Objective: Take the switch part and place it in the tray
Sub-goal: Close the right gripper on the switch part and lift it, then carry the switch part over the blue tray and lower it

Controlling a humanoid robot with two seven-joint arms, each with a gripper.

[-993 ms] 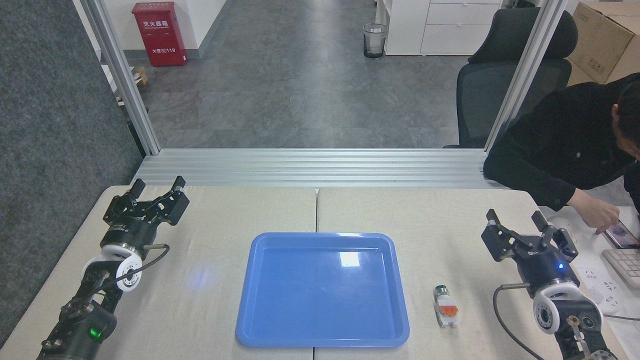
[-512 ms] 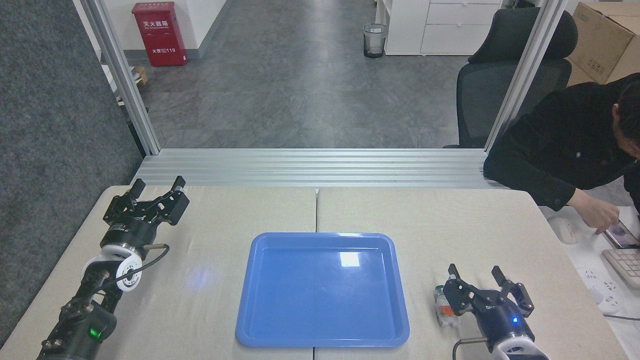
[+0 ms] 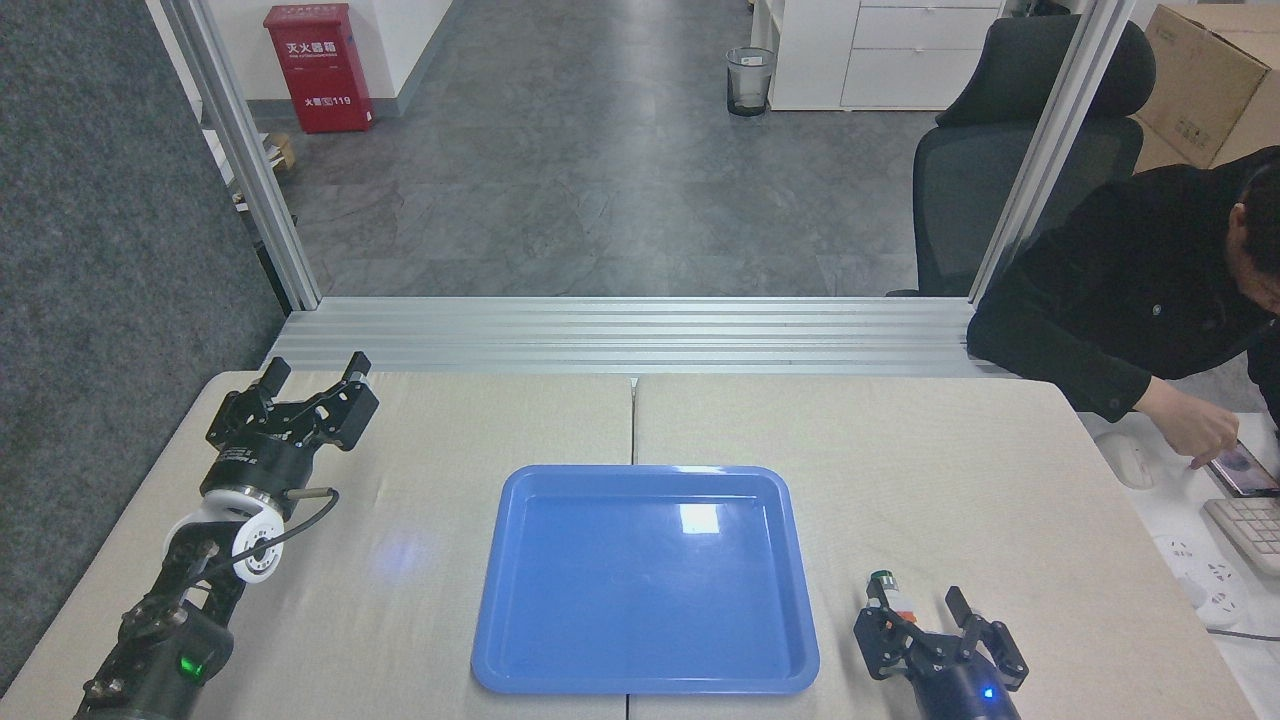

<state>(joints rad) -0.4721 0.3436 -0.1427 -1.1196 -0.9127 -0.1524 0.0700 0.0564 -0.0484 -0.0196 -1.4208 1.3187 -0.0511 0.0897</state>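
tray (image 3: 645, 640), glossy blue with nothing in it, sits mid-bench, while the switch part (image 3: 887, 592), white with an orange middle and dark green cap, lies just right of it, partly hidden by the right gripper (image 3: 912, 618) with fingers apart; left gripper (image 3: 313, 374) also apart.

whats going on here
The robot's right hand, fingers spread, is down at the switch part, which lies on the table just right of the empty blue tray. It is not yet gripped or lifted. The left hand rests open at the far left. A person at the right edge is busy with a phone.
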